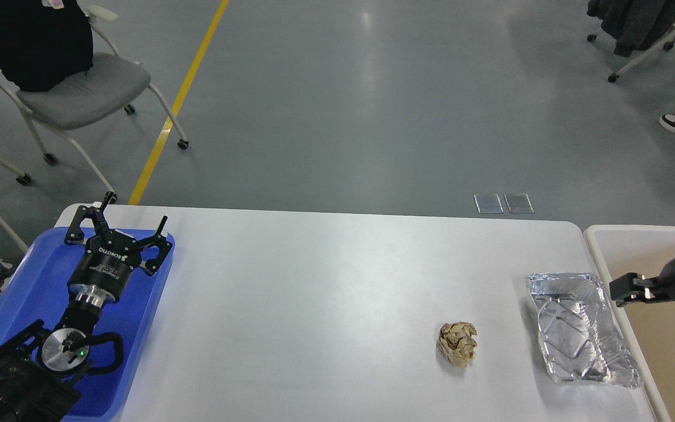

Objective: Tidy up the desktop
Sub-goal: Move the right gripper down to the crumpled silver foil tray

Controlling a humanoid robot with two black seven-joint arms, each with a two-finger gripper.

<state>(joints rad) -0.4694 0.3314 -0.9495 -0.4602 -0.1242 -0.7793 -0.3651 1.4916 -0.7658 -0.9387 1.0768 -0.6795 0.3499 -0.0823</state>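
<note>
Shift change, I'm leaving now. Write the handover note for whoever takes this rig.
Left gripper: open, empty, over the blue tray.
Right gripper: at the foil container's right edge, over the beige bin; jaw state unclear.
On the desktop: crumpled paper ball, foil container.
Done: nothing visible in the tray.
Left: clear both items.
</note>
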